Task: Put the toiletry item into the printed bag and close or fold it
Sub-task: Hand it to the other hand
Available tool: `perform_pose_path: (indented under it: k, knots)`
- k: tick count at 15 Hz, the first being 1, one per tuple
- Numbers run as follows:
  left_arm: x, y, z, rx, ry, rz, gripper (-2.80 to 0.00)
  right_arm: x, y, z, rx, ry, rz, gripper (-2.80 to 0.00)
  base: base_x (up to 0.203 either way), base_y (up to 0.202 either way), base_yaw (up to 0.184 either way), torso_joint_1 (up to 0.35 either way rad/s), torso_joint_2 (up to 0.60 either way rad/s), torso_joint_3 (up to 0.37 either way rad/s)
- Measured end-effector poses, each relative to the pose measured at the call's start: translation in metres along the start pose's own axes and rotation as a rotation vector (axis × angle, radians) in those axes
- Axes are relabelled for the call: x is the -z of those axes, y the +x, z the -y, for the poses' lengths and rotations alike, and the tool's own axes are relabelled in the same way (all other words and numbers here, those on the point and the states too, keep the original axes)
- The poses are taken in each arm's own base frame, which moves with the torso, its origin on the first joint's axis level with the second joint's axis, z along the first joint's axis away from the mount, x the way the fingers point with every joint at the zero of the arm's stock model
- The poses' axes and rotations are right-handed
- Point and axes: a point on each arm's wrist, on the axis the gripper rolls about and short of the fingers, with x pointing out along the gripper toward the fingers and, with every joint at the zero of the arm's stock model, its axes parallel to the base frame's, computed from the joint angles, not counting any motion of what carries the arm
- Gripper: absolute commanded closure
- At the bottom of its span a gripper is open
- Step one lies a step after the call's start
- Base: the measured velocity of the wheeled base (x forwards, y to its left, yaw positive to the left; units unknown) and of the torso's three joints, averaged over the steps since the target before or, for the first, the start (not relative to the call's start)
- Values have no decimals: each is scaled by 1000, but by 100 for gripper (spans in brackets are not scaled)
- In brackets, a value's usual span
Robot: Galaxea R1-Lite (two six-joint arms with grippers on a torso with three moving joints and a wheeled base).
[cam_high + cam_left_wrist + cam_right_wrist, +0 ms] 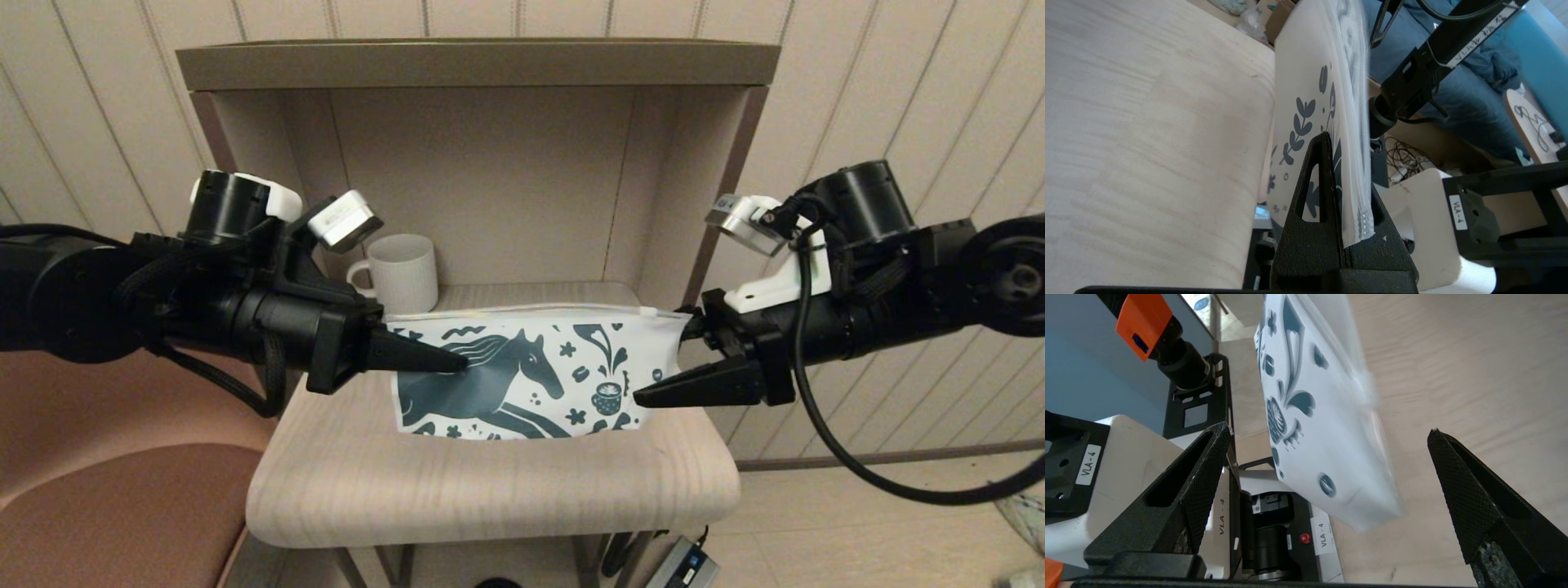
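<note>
Flat white soft pouch w/ teal horse print is held upright over the pale wooden shelf top. L gripper is clamped on its edge; R gripper is spread wide beside the opp. edge. Keep your L pinch firm and the zipper edge taut.

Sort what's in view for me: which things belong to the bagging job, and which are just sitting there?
In the job:
- printed bag, held upright over the table
- left end effector, shut on the bag's left edge
- right end effector, open at the bag's right edge

Just lying about:
- white ribbed mug, behind the bag
- wooden table
- toiletry item: not visible
</note>
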Motion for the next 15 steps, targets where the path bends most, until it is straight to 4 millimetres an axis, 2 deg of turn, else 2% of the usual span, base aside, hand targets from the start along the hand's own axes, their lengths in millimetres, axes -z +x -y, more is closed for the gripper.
perform_pose_path:
  k: [15]
  knots:
    - [1,2,3,8,6,-4,0,3,11,5,-34,10,-10,-280,0,0,0,0,0,0]
